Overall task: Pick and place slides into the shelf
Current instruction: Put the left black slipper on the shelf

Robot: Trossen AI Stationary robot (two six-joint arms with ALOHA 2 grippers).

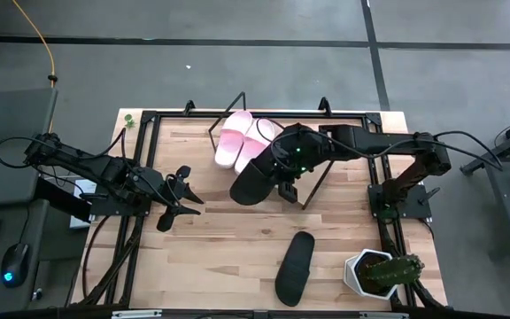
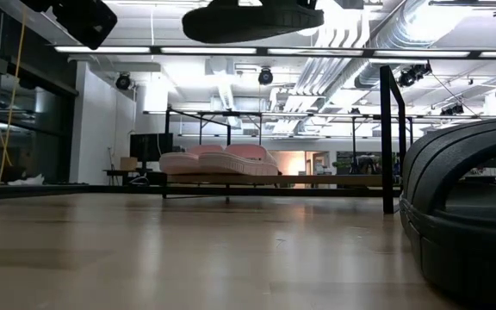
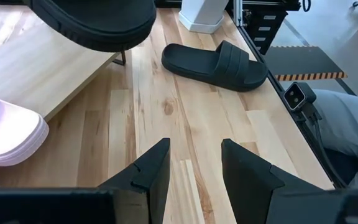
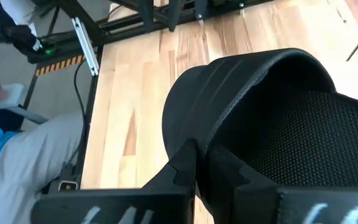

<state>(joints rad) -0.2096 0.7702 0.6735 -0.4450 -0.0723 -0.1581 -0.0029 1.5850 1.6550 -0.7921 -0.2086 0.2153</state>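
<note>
One black slide (image 4: 260, 118) clamped in the right gripper (image 4: 202, 163), clear from its wrist and the high view; left gripper (image 3: 194, 163) open.

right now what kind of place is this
Probably a robotics lab or workshop: exposed ceiling ducts and strip lighting, a black-framed wooden table carrying two arms, and a keyboard and mouse alongside.

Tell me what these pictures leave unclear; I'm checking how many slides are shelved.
- High view: the shelf board is mostly covered by the right pincer and its black slide.
- Low view: the pink slides overlap, so their count is unclear.
- Low view: the other black slide is cut off by the frame edge.
</note>
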